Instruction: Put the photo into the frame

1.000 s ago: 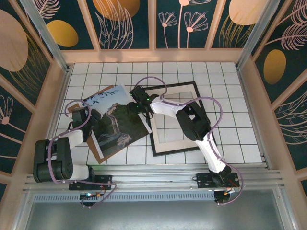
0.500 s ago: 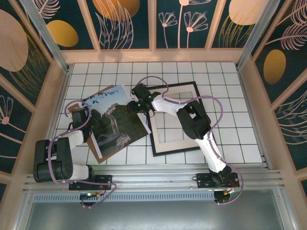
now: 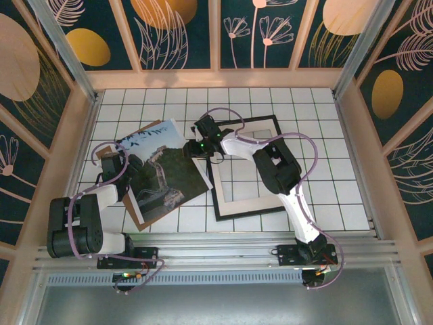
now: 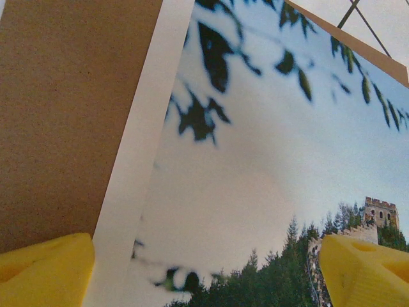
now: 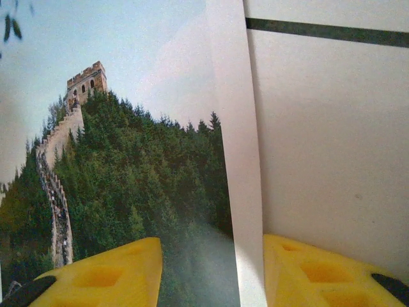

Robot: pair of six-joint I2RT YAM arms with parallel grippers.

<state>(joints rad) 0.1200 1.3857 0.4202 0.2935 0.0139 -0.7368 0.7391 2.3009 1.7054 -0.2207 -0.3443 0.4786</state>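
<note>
The photo (image 3: pixel 162 177), dark hills under pale sky with a white margin, lies tilted at table left on a brown backing board (image 3: pixel 145 129). The black frame (image 3: pixel 252 216) lies to its right. My right gripper (image 3: pixel 204 143) is at the photo's right edge. In the right wrist view its yellow fingers (image 5: pixel 121 268) stand apart astride the white margin of the photo (image 5: pixel 128 160), one over the print, one over the pale surface beside it. My left gripper (image 3: pixel 128 166) hovers over the photo's left edge, open wide. Its fingers (image 4: pixel 45 272) span the board (image 4: pixel 64 115) and the photo (image 4: pixel 255 160).
A cream-white mat (image 3: pixel 257 205) lies inside the frame. A dark grout line between tiles (image 5: pixel 319 31) crosses the top right of the right wrist view. The white tiled table (image 3: pixel 325 135) has free room at right and back. Wooden walls (image 3: pixel 216 78) ring it.
My right gripper has turned slightly in place, and its fingers have narrowed around the photo's edge. The left arm has not moved.
</note>
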